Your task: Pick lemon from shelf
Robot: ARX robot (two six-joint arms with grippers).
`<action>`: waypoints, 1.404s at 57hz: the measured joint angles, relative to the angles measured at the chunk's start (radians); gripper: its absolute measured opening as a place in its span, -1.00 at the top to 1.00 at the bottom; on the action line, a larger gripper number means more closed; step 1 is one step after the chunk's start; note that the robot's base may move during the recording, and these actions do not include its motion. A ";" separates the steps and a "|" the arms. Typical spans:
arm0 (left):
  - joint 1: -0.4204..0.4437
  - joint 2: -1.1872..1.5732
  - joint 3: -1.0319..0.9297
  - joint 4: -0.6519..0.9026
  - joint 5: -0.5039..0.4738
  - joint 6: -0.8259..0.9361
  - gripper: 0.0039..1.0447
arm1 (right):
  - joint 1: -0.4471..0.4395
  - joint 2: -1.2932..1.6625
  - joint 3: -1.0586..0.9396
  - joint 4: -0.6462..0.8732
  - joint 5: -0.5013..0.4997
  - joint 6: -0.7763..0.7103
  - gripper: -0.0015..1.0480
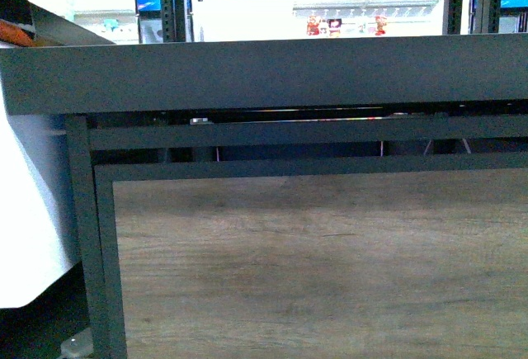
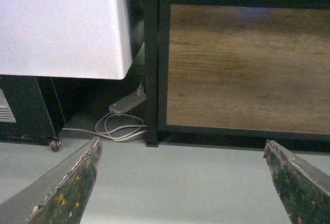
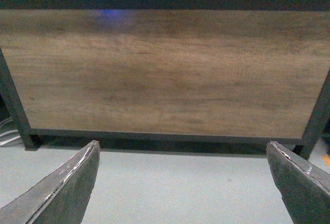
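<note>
The left hand [image 2: 181, 152] and right hand [image 3: 183, 152] hang low, spread apart and empty, facing the shelf [image 1: 82, 210] at its wood panel [image 1: 313, 260] — the lemon is hidden, probably in the tray [image 1: 264, 74] above both; neither looks nearer.

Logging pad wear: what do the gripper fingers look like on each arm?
Left gripper: dark wedge-shaped fingers with pale metal edges, flecked with yellow-orange specks. Right gripper: the same dark wedges with pale edges, no specks visible. The arms themselves show in no view.
</note>
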 joint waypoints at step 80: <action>0.000 0.000 0.000 0.000 -0.001 0.000 -0.85 | 0.000 0.000 0.000 0.000 0.000 0.000 -0.86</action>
